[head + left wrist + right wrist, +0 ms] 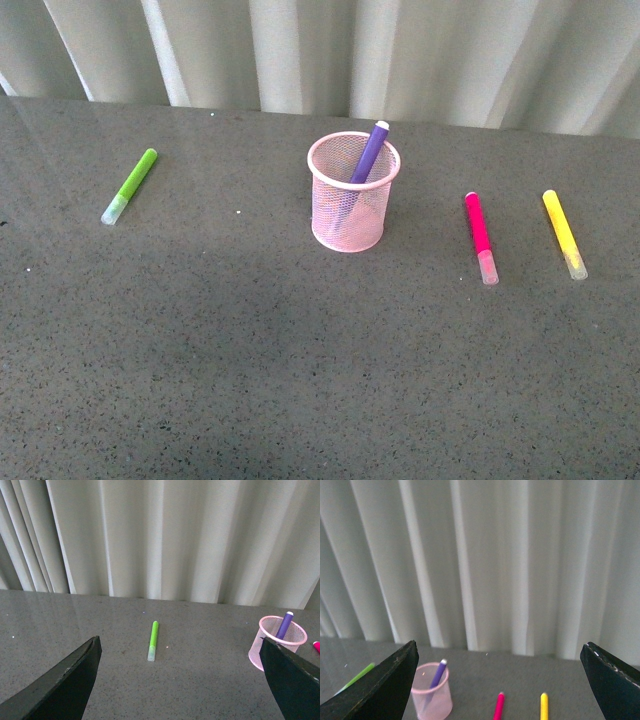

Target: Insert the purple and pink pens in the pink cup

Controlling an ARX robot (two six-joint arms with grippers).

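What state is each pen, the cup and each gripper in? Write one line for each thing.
purple pen: in the cup, leaning on its rim
pink cup: upright, holding only the purple pen
pink pen: lying flat right of the cup, capped
green marker: lying flat left of the cup
yellow marker: lying flat, farthest right
left gripper: open, empty
right gripper: open, empty

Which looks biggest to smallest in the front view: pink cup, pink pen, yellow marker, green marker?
1. pink cup
2. pink pen, yellow marker and green marker: all look about alike, so no ranking.
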